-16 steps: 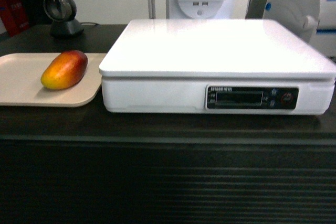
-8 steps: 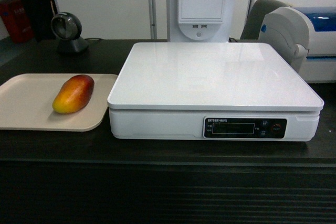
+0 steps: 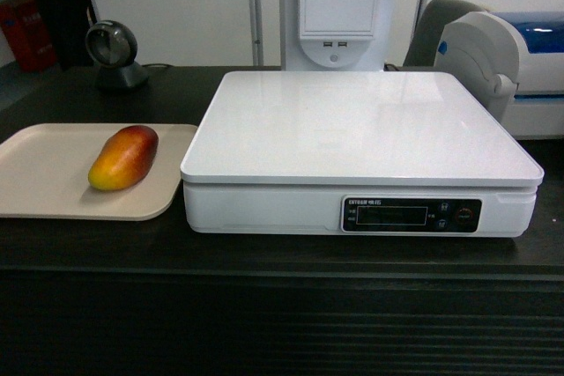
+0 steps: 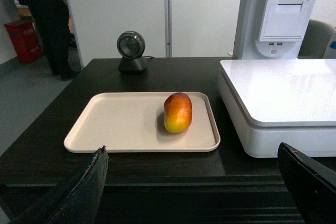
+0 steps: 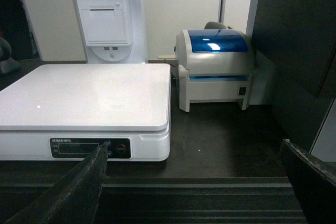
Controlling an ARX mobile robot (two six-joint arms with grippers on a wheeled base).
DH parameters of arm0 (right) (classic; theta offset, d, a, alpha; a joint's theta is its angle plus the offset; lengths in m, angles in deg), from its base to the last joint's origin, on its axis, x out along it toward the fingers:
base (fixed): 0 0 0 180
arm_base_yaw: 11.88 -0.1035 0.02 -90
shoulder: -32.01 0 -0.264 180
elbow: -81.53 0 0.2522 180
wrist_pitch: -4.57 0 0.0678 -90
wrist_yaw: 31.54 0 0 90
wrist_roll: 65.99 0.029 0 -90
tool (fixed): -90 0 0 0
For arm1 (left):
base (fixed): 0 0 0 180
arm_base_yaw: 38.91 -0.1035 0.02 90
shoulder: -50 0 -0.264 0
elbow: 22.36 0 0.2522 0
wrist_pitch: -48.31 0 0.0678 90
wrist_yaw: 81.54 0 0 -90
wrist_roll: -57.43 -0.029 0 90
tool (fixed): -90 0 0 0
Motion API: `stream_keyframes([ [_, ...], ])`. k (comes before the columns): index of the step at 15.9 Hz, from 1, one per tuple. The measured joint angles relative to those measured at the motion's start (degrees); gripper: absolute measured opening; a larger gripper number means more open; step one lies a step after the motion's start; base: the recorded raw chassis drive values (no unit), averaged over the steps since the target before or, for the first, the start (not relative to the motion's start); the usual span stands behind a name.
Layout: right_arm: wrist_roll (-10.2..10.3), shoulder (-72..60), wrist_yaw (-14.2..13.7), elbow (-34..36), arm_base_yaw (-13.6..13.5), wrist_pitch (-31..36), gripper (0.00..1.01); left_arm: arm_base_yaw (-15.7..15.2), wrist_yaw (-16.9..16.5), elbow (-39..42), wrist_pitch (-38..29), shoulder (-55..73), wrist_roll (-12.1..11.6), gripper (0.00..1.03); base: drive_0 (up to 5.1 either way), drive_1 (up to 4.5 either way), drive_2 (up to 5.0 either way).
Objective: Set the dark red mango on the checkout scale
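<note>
The dark red mango (image 3: 123, 157) lies on a beige tray (image 3: 35, 178) at the left of the checkout (image 3: 282, 314); its yellow end points toward me. To its right stands the white scale (image 3: 361, 125) with nothing on its platform. In the left wrist view the mango (image 4: 178, 112) is ahead of my left gripper (image 4: 192, 148), which is open, empty and held back at the counter's front edge. My right gripper (image 5: 196, 144) is also open and empty, in front of the scale's (image 5: 84, 95) right corner. Neither gripper shows in the head view.
A round black scanner (image 3: 113, 52) stands at the back left of the counter. A white kiosk column (image 3: 339, 6) rises behind the scale. A white and blue printer (image 5: 215, 69) sits to the right of the scale, beside a dark wall panel (image 5: 294, 35).
Two seconds ago the head view looked at the counter from lower and closer; it has since risen and then held still. The mango, tray and scale have not moved.
</note>
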Motion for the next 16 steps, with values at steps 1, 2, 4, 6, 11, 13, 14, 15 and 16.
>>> stream_keyframes([
  [1, 0.0, 0.0, 0.0, 0.0, 0.0, 0.0, 0.98, 0.0, 0.0, 0.0, 0.0, 0.0, 0.0, 0.98, 0.0, 0.0, 0.0],
  [2, 0.0, 0.0, 0.0, 0.0, 0.0, 0.0, 0.98, 0.0, 0.0, 0.0, 0.0, 0.0, 0.0, 0.98, 0.0, 0.0, 0.0],
  [4, 0.0, 0.0, 0.0, 0.0, 0.0, 0.0, 0.98, 0.0, 0.0, 0.0, 0.0, 0.0, 0.0, 0.98, 0.0, 0.0, 0.0],
  [6, 0.0, 0.0, 0.0, 0.0, 0.0, 0.0, 0.98, 0.0, 0.0, 0.0, 0.0, 0.0, 0.0, 0.98, 0.0, 0.0, 0.0],
  [11, 0.0, 0.0, 0.0, 0.0, 0.0, 0.0, 0.98, 9.0, 11.8, -7.5, -0.3, 17.2, -0.3, 0.98, 0.0, 0.0, 0.0],
  [13, 0.0, 0.0, 0.0, 0.0, 0.0, 0.0, 0.98, 10.7, 13.1, -9.8, -9.1, 26.0, -0.6, 0.98, 0.0, 0.0, 0.0],
  [14, 0.0, 0.0, 0.0, 0.0, 0.0, 0.0, 0.98, 10.7, 12.5, -10.6, -13.2, 30.9, -0.6, 0.98, 0.0, 0.0, 0.0],
  [15, 0.0, 0.0, 0.0, 0.0, 0.0, 0.0, 0.98, 9.5, 10.2, -11.7, -18.4, 37.4, -1.0, 0.98, 0.0, 0.0, 0.0],
  [16, 0.0, 0.0, 0.0, 0.0, 0.0, 0.0, 0.98, 7.7, 7.9, -13.6, -22.7, 43.7, -1.0, 0.98, 0.0, 0.0, 0.0],
])
